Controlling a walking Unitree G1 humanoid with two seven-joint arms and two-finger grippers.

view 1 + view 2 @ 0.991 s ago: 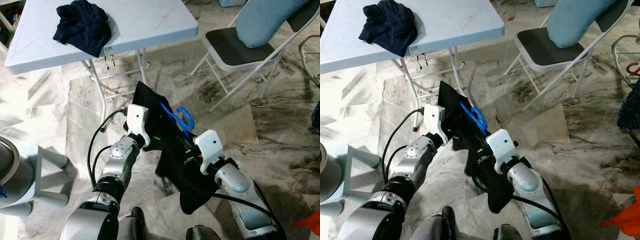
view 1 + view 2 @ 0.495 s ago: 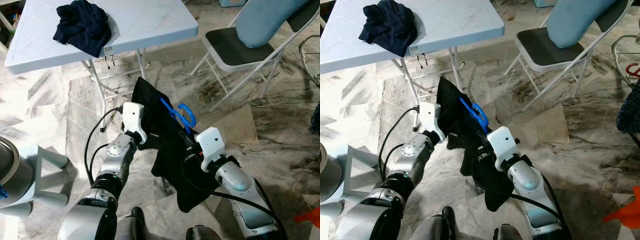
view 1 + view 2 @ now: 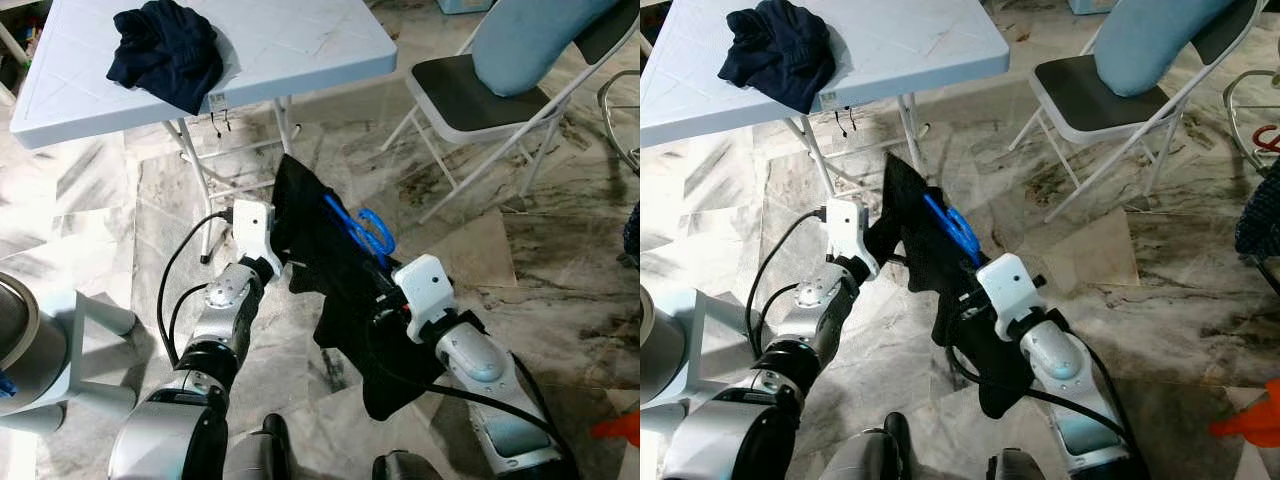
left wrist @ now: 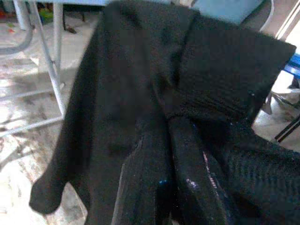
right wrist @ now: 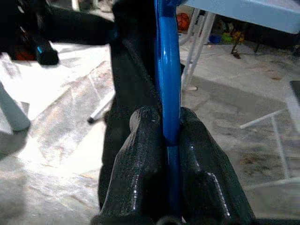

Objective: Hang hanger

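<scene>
I am holding the blue hanger (image 3: 358, 228) out in front of me, above the marble floor (image 3: 560, 270), with my right gripper (image 5: 168, 136) clamped tight on its blue bar, both fingers pressed against it so it cannot swing. A black garment (image 3: 340, 290) is draping over the hanger and trailing down past my right wrist. My left gripper (image 4: 164, 136) is pinching a fold of that cloth beside the hanger, its fingers closed together on the fabric, I judge to hold the garment open so that the hanger's still bare arm can go into it. The hanger's hook is pointing up and away from me, free of the cloth, which should leave it ready to catch on a rail. I am seeing no rail yet: ahead are the white folding table (image 3: 300, 40) with a dark bundle of clothing (image 3: 165, 50) on it, and a folding chair (image 3: 470, 95) to my right. So the hanging itself is not yet done.
</scene>
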